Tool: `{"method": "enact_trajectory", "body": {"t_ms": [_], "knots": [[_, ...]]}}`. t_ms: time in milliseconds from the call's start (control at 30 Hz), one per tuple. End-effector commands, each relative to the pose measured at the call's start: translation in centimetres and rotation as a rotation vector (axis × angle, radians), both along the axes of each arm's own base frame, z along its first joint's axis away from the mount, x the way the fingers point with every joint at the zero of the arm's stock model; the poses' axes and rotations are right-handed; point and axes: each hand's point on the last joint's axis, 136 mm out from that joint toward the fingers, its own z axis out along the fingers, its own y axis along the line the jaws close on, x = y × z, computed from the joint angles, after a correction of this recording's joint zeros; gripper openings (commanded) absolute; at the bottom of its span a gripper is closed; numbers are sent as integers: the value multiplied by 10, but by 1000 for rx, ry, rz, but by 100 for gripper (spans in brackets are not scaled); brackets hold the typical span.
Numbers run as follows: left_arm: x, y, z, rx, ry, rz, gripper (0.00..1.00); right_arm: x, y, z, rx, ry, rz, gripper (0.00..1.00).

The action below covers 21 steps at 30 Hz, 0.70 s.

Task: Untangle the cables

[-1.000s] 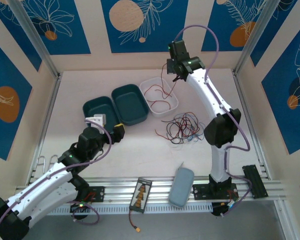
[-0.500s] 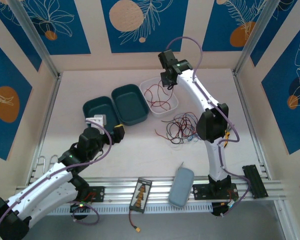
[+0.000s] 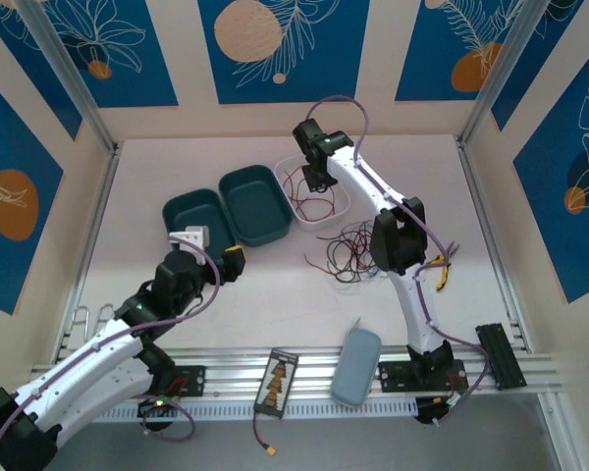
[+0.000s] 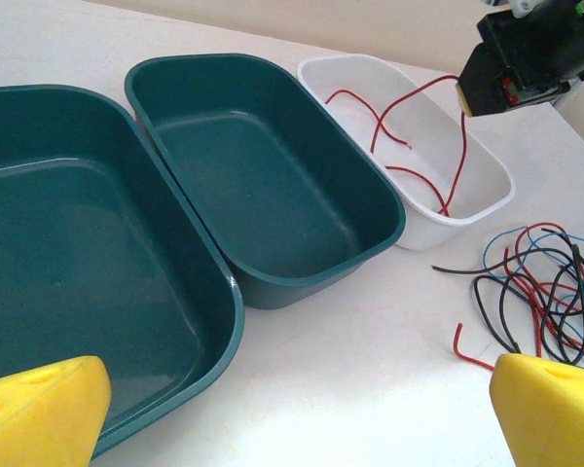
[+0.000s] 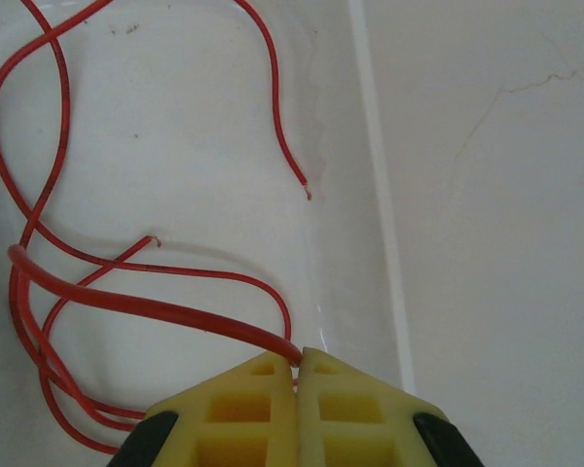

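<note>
1. Table [image 3: 147, 186]: pale top, walled by blue patterned panels.
2. Left arm: we log its left gripper [image 3: 213, 247] held well up near the 2 green trays, yellow fingers [image 4: 39, 409] spread wide apart, released, grasping nothing.
3. Right arm: reaches to the far side; its right gripper [image 5: 297, 365] hangs over the white tray, fingertips clenched together on 1 red wire.
4. Green trays, 2: left one [image 3: 194, 218] and right one [image 3: 258, 204], touching side by side, both bare inside.
5. White tray [image 3: 342, 201]: just beside the right green tray; red wire loops lie inside.
6. Grey case [image 3: 356, 366]: at the near rail.
7. Cables [image 3: 358, 250]: a tangle of red, black and blue strands on the table, near the white tray's front, beside the right arm.
8. Red wire [image 5: 156, 306]: runs from the closed fingertips and curls down into the white tray.
</note>
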Motion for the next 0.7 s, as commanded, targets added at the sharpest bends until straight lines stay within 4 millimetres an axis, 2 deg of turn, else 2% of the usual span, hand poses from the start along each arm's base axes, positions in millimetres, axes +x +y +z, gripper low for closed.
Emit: {"method": "enact_trajectory", "body": {"t_ms": [0,300,467,667], "knots": [[0,-2,1,-3,1,-15,100,3,7,-11,-6,21,27,0],[2,-7,-1,-6,8,-34,100,14,11,-35,-15,39,41,0],[2,-9,-3,-5,15,-41,100,17,11,-44,-6,54,38,11],[2,-10,-6,-4,18,-43,100,14,6,-33,-17,50,32,30]]}}
